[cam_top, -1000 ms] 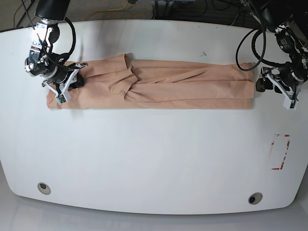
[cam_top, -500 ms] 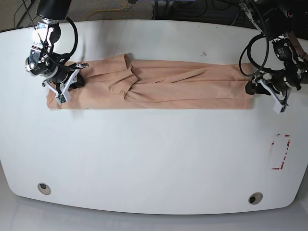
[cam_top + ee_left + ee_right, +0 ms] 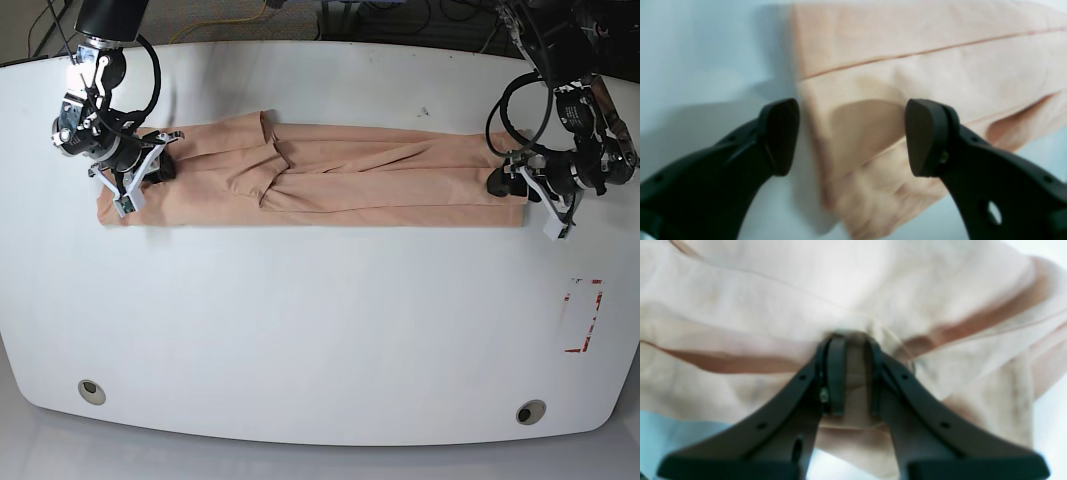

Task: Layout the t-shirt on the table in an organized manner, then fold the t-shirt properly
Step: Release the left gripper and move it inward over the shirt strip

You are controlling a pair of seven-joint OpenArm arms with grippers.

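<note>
**T-shirt folded into a long band, one end pinched, the other straddled**

You see the peach t-shirt (image 3: 340,170) lying as a long flat strip across the far half of the white desk (image 3: 300,330). Your right end effector (image 3: 853,373) is pressed together, pinching a fold of cloth at the strip's end. At the opposite end, your left end effector (image 3: 851,136) stands spread wide, its black fingers (image 3: 925,136) straddling the t-shirt's corner edge. A red-marked rectangle (image 3: 583,315) sits on the desk nearer the camera than that corner.
</note>
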